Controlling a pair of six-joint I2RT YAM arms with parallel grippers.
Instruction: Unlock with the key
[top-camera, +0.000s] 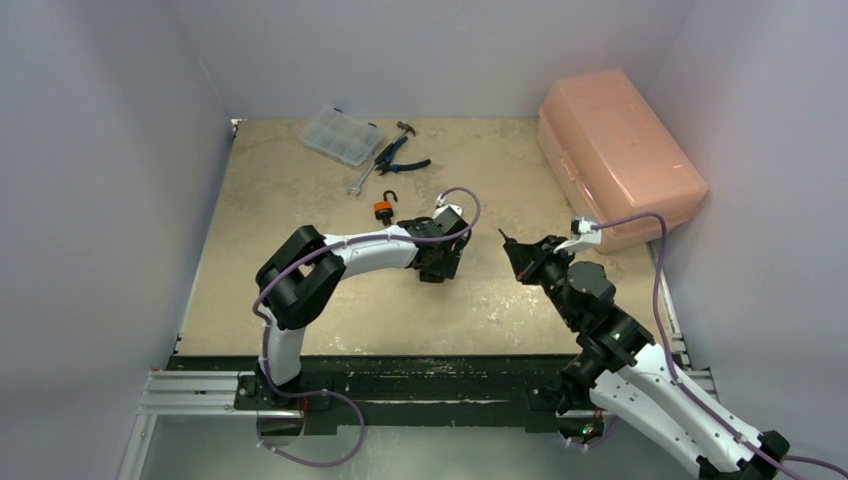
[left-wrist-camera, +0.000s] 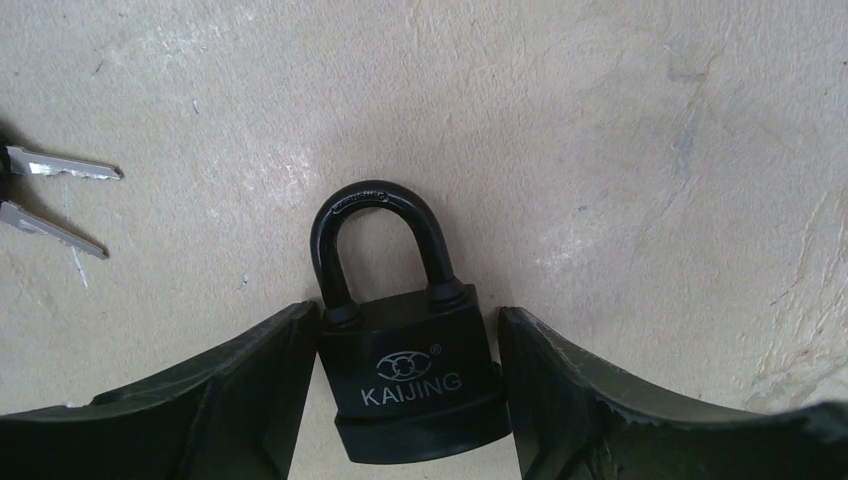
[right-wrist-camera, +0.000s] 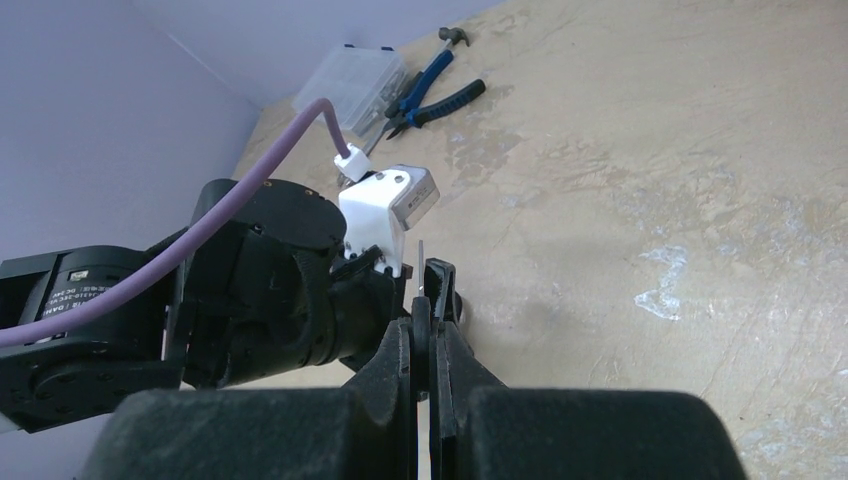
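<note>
A black padlock (left-wrist-camera: 415, 375) marked KAIJING lies flat on the table, its shackle (left-wrist-camera: 380, 235) closed and pointing away from me. My left gripper (left-wrist-camera: 408, 325) straddles the lock body. The left finger (left-wrist-camera: 250, 380) touches its upper corner and the right finger (left-wrist-camera: 570, 390) touches its lower flange. In the top view the left gripper (top-camera: 437, 268) covers the lock. My right gripper (right-wrist-camera: 432, 300) hovers to the right of it, shut on a black-headed key (right-wrist-camera: 441, 290) whose thin silver blade (right-wrist-camera: 421, 265) sticks up past the fingertips. Two more key blades (left-wrist-camera: 70, 172) lie left of the lock.
A pink plastic box (top-camera: 618, 155) stands at the back right. At the back centre are a clear organiser case (top-camera: 341, 135), blue-handled pliers (top-camera: 400, 158), a wrench (top-camera: 362, 180) and a small hammer (top-camera: 405, 128). A small orange padlock (top-camera: 383, 209) lies just behind the left arm.
</note>
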